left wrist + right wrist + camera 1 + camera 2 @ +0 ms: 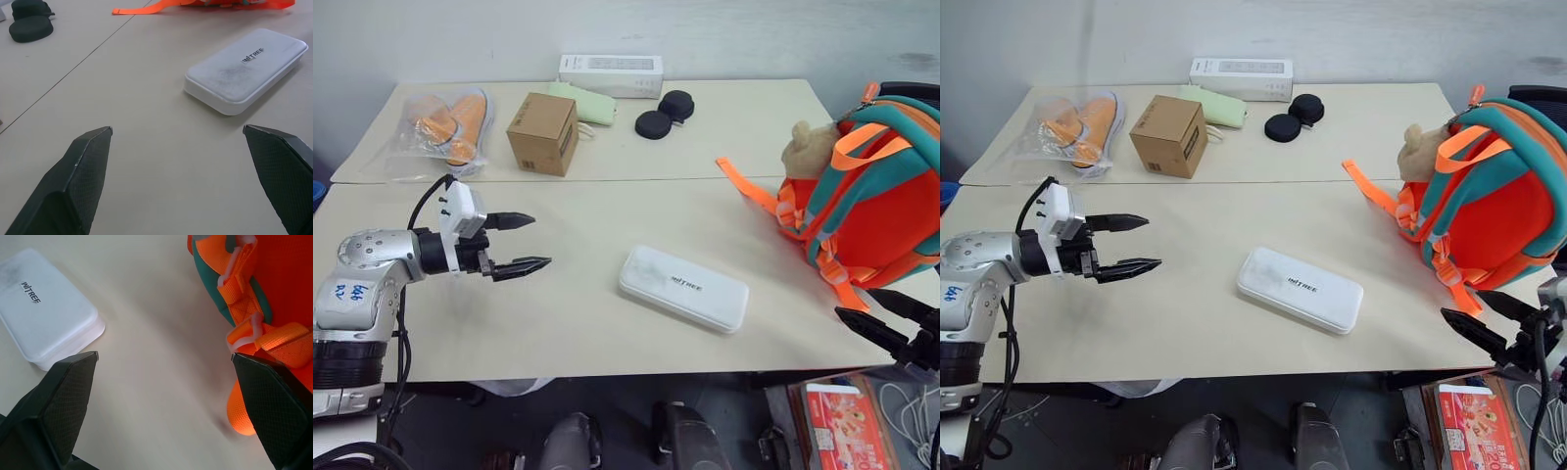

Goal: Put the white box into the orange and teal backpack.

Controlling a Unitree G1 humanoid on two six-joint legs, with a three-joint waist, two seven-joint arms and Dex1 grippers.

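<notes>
The white box [683,288] lies flat near the table's front edge, a long rounded case with dark lettering on top. The orange and teal backpack [876,196] stands at the right end of the table, a tan plush bear [808,147] on its upper left side. My left gripper [527,243] hovers over the table left of the box, open and empty, pointing toward it. My right gripper [881,315] is at the table's front right corner, open and empty, just below the backpack. The wrist views show the box [247,63] ahead of the left fingers and both box [46,316] and backpack [254,289] ahead of the right.
At the back stand a brown cardboard cube [543,134], a white carton [611,75], a green pouch [584,103], two black round pads [664,115] and bagged orange shoes [450,124]. An orange strap [746,186] trails left from the backpack. Red packaging [842,426] sits on the floor.
</notes>
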